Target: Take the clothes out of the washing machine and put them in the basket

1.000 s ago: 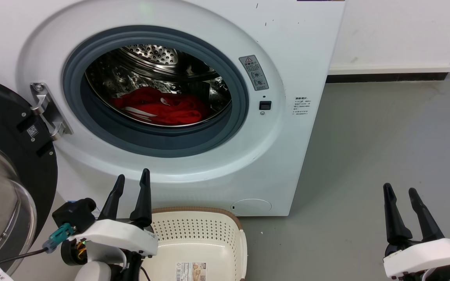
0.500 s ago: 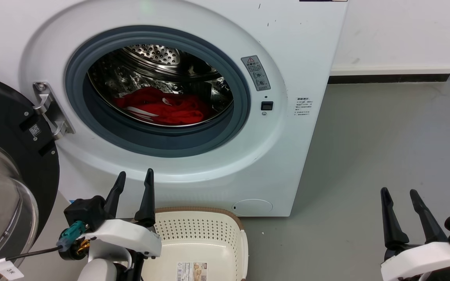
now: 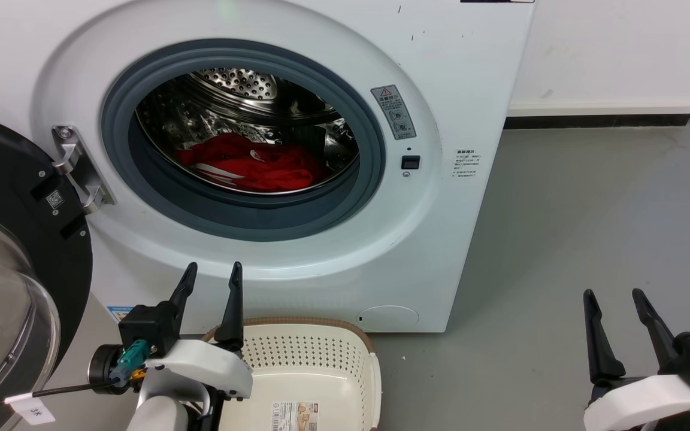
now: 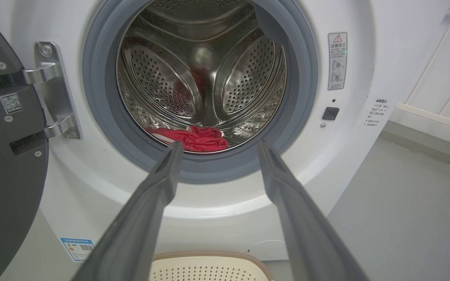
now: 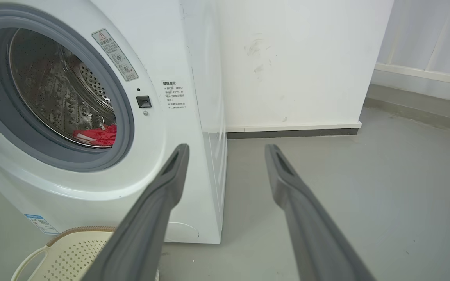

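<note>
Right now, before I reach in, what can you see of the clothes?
The clothes are a bright red, soft-looking fabric heap with white stripes and a small white marking, crumpled low on the bottom of the perforated steel drum, near its front. They touch only the drum; the left gripper and right gripper are open, outside.

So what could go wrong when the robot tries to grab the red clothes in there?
The clothes lie low in the drum behind the grey rim, so the open left claw might bump that rim going in. The fabric is soft and bunched, so the claw may pinch only a fold and drop it. The basket sits right beside the left arm, which could knock it away.
</note>
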